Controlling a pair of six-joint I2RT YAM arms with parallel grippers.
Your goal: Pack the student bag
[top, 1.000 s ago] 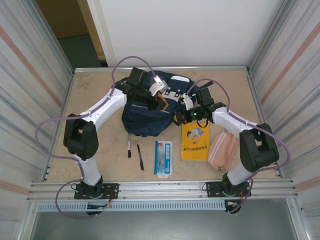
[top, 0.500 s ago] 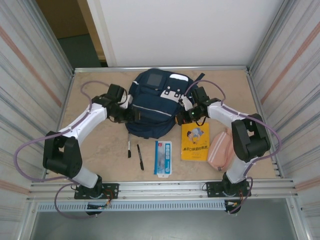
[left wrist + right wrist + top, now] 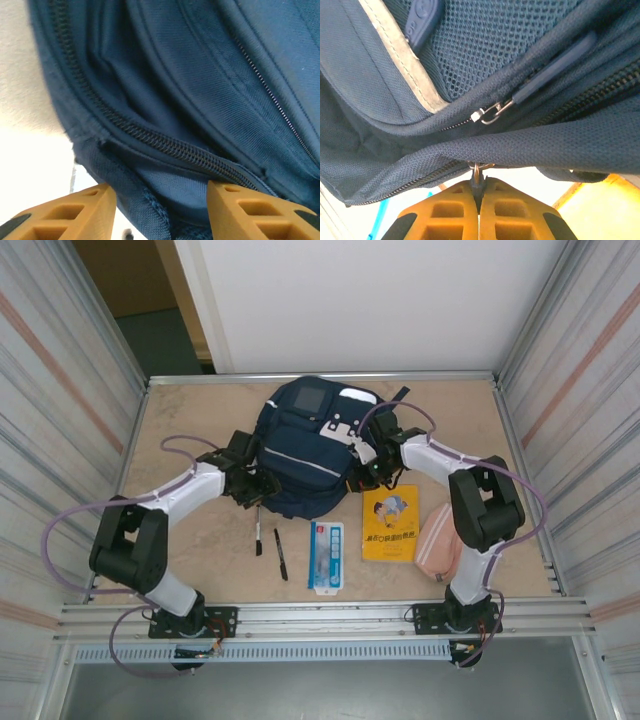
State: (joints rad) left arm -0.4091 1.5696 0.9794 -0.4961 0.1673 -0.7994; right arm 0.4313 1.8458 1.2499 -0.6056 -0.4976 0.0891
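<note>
the student bag (image 3: 305, 445) lies flat on the table (image 3: 180, 420), in the middle toward the far edge, its base pointing at the arms.

the worry from where i stand is the right side. the right gripper (image 3: 479, 192) is pinched tight on a small metal zip pull (image 3: 477, 172) at the bag's right edge, and that tab is thin. if the arm drags at an angle to the zip line, the tab could slide out of the pads, or the whole bag could skid across the table instead of the zip running. the yellow book (image 3: 391, 523) sits just beside that corner, so a skidding bag might shove it.

the bracing looks weak too. the left gripper (image 3: 160, 200) has its jaws apart, straddling the zip seam at the bag's near-left edge, and i can't see it clamping the fabric. nothing seems to pin the bag against a pull.

both arms reach forward low over the table and bend inward, the left forearm coming in from the left edge, the right folding back on itself to the bag's right flank.
</note>
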